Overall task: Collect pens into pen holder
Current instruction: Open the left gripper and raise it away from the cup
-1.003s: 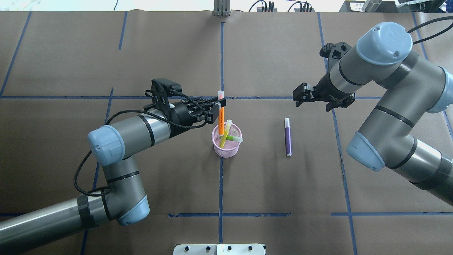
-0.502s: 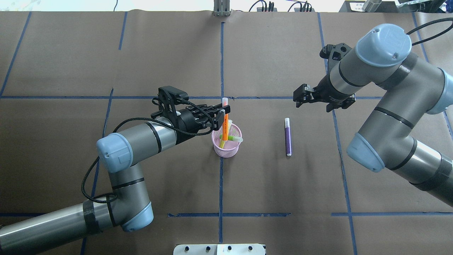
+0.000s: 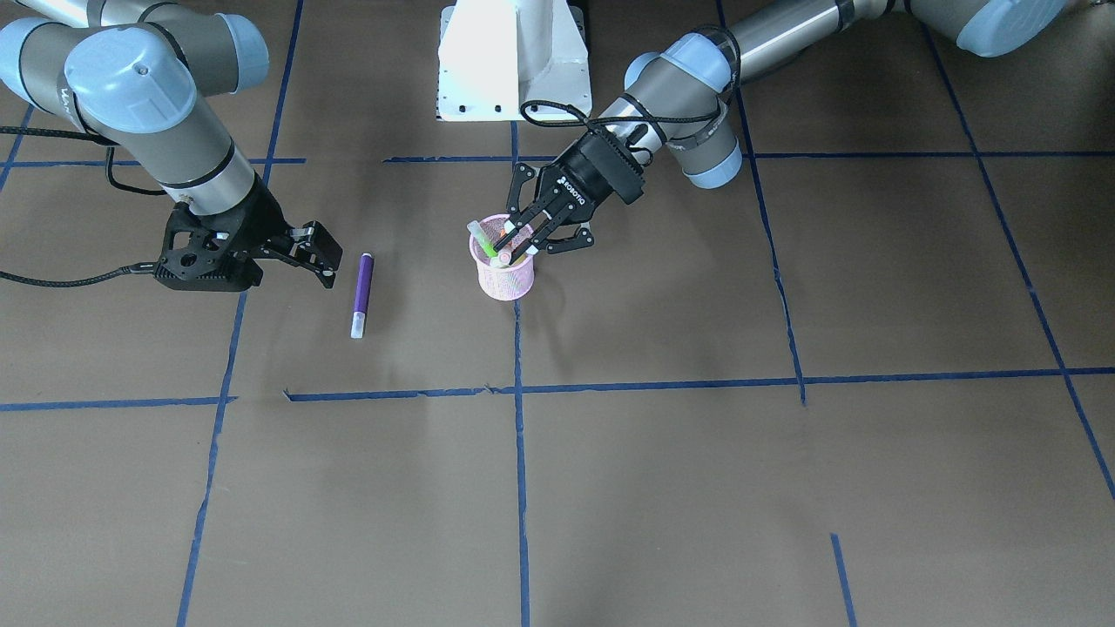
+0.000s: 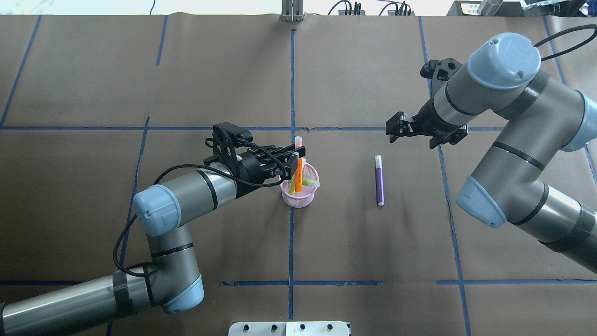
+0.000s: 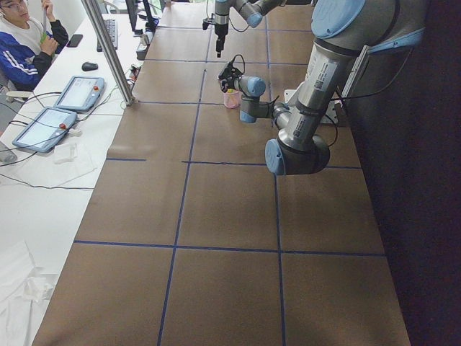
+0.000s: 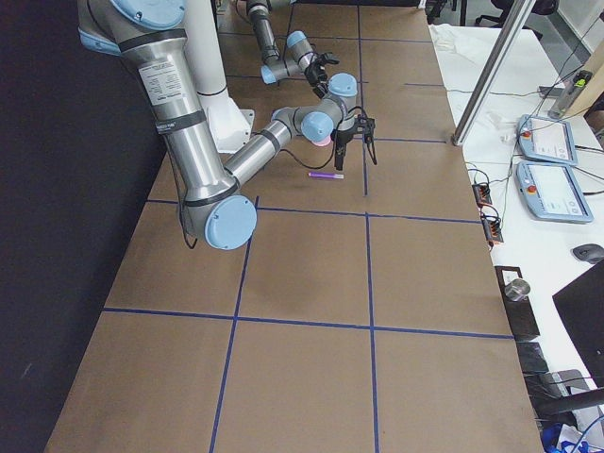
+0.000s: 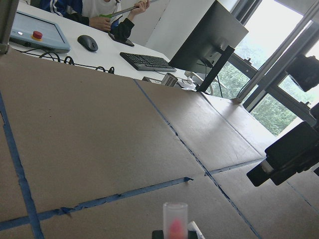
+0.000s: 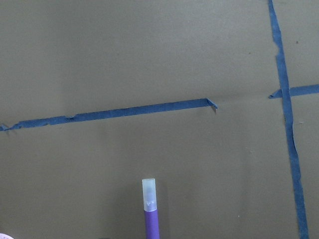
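Table (image 4: 373, 256): purple pen (image 4: 379, 182), pen holder (image 4: 298, 198)

left arm (image 4: 186, 196) stretches inward, jaws pinched together; right arm (image 4: 513, 140) hovers, jaws apart.

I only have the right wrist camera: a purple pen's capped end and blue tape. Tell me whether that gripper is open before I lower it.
Observer: The right gripper is open and empty. It hangs above the table beyond the capped end, touching nothing.
Operator: Describe the whole pen.
Observer: The purple pen lies flat on the table by itself, well apart from the pink cup.
Operator: Report the other arm.
Observer: The left gripper is shut on the orange pen, held roughly upright with its lower end already inside the cup.
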Controlling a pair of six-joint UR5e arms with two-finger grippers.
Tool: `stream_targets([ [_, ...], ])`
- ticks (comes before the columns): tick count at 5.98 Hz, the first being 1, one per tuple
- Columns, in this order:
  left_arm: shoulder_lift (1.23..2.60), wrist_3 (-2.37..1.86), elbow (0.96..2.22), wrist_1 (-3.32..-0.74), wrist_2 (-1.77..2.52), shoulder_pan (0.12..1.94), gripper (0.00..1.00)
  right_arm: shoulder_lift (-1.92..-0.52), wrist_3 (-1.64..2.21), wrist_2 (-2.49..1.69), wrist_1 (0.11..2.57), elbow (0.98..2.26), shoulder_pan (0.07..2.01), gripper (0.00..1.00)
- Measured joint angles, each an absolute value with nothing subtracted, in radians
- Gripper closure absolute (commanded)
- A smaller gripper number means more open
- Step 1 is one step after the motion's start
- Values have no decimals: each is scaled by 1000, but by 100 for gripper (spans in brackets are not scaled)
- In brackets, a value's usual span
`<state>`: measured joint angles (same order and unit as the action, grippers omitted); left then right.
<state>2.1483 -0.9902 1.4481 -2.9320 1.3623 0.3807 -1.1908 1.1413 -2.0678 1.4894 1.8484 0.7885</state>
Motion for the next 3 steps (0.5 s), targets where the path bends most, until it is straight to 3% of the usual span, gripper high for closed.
stream_targets([
  [1, 2148, -990, 1446, -2932, 1357, 376, 100, -1191, 1141, -2068, 1489, 1848, 789, 0],
  [2, 2149, -990, 1441, -2933, 1355, 375, 82, -1190, 1141, -2068, 1490, 1848, 788, 0],
  [3, 2149, -990, 1437, -2934, 1354, 374, 1, -1190, 1141, -2068, 1490, 1848, 788, 0],
])
